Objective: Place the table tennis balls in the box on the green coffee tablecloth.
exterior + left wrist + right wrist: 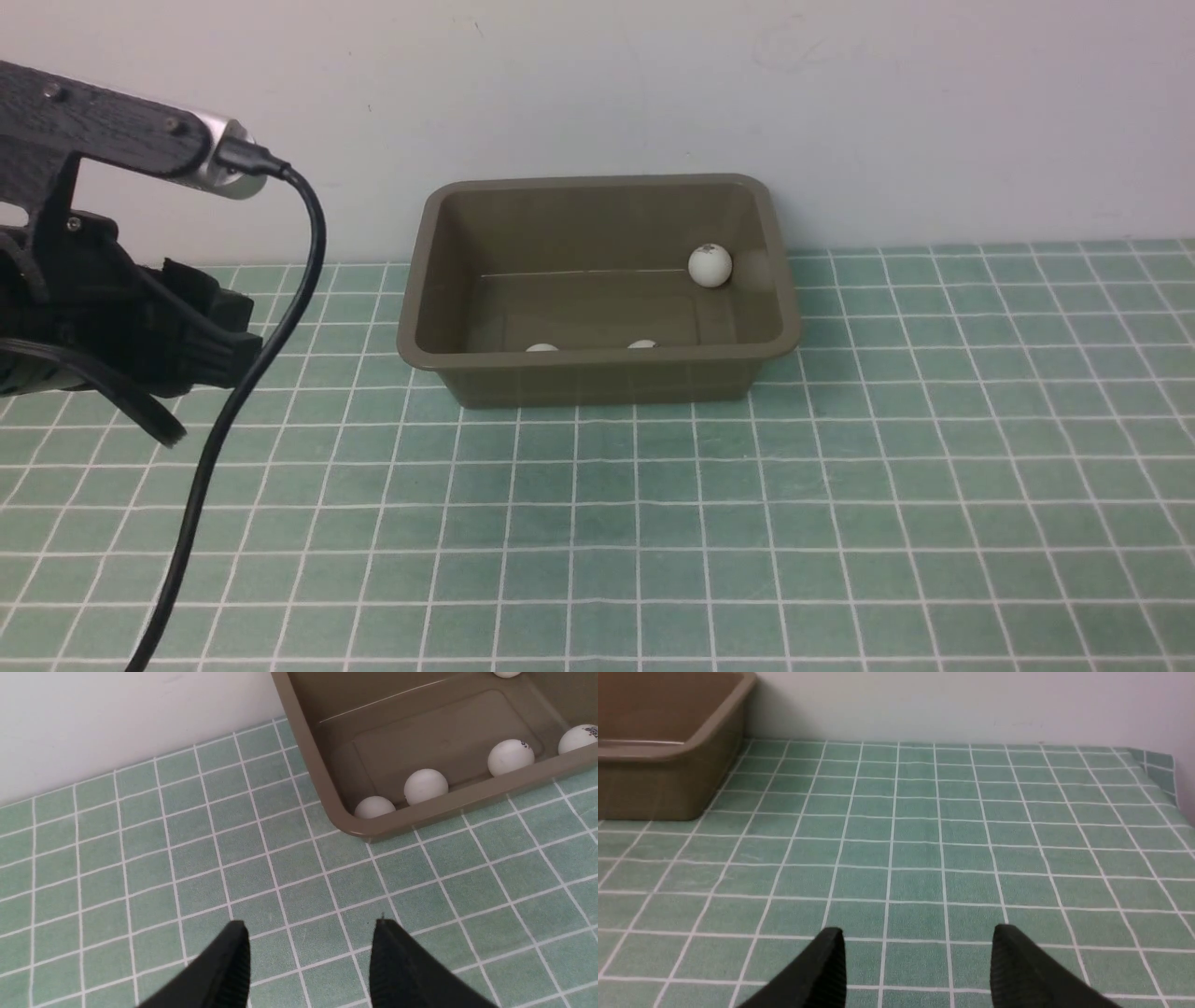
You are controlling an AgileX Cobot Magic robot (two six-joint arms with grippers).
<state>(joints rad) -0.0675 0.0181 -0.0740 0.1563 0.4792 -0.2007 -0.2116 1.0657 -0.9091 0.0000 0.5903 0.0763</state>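
In the front view our left arm (112, 317) sits well off to the left of the olive-brown box (597, 373), which rests on the green checked tablecloth (840, 523) against the wall. One table tennis ball (709, 265) lies at the box's far right inside; the tops of two more (541, 348) (641, 344) peek over the near wall. No ball shows on the cloth.

From the left wrist camera, our left gripper (310, 952) stands parted and empty above bare cloth, with the box corner ahead of the fingertips (236, 952). Four balls line the wall nearest the gripper (373, 807) (425, 786) (510, 757) (578, 738), and a fifth (507, 674) shows at the far side.

From the right wrist camera, our right gripper (917, 956) also stands parted, holding nothing, over empty cloth, the box off beyond its fingers.

We judge these balls very light, stiff, smooth and quick to roll; a gentle pinch across the middle suits them. All five seem boxed, so the job looks finished
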